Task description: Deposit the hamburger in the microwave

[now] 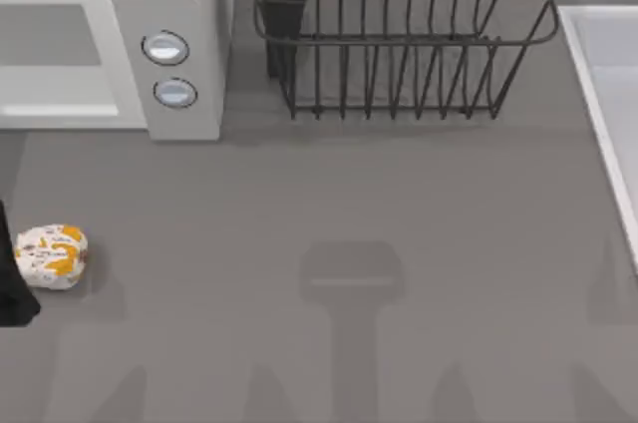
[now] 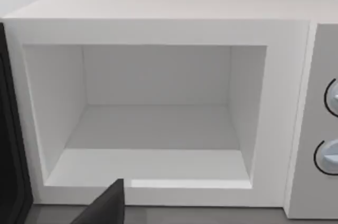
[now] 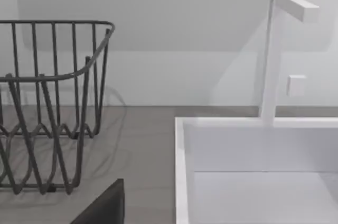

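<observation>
The hamburger (image 1: 52, 256), a small white lump with orange-yellow patches, lies on the grey table near the left edge, in front of the microwave (image 1: 184, 4). The microwave stands at the back left with two round knobs (image 1: 165, 48) on its panel. In the left wrist view the microwave (image 2: 158, 23) faces me with its cavity (image 2: 153, 129) open and bare, its dark door (image 2: 10, 145) swung aside. A dark piece of my left gripper (image 2: 105, 208) shows low in that view, short of the cavity. A dark piece of my right gripper (image 3: 105, 208) hangs over the table between rack and sink.
A dark wire dish rack (image 1: 399, 44) stands at the back middle, also in the right wrist view as the rack (image 3: 47, 108). A white sink (image 1: 608, 94) with a tap (image 3: 274, 55) fills the right side. A dark shape (image 1: 12, 273) touches the left edge beside the hamburger.
</observation>
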